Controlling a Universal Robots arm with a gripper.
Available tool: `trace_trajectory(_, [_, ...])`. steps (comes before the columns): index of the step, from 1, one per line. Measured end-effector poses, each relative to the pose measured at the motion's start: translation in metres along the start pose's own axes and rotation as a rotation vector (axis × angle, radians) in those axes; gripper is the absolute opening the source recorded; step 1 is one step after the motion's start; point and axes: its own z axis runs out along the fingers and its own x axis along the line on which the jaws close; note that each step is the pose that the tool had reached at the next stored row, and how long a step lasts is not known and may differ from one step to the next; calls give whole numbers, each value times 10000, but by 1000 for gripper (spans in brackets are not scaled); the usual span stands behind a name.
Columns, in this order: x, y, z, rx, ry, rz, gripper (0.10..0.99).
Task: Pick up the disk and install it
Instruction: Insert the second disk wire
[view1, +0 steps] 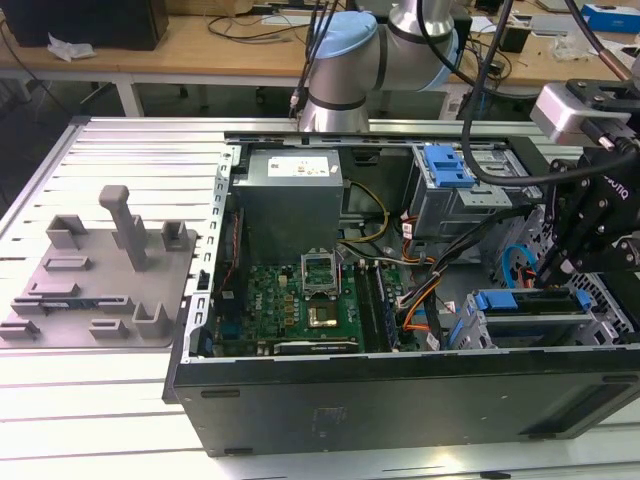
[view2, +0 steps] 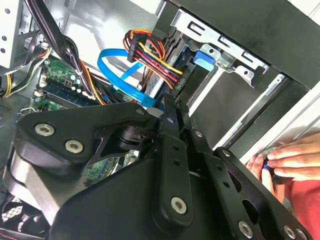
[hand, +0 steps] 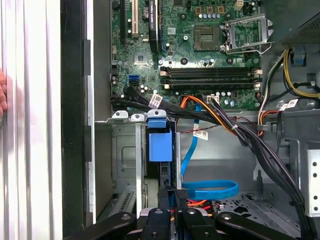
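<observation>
While your gripper (hand: 170, 197) is at the disk (view1: 530, 301) standing edge-on in the drive cage (hand: 125, 150), keep it square; a person's hand (view2: 292, 160) is near.

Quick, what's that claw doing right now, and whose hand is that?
Claw: over the drive cage; grip cannot be told.
Person's hand: holding a small dark object beside the case.

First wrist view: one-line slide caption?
Gripper at the blue-framed disk standing edge-up in the drive cage, motherboard beyond.

Wooden workbench (view1: 200, 45) behind, cluttered, perhaps cables, ribbed metal table (view1: 90, 390)
</observation>
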Motion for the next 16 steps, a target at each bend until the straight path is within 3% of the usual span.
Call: trace_trajectory(16, [-2,-10,49,0,-12,-21,161])
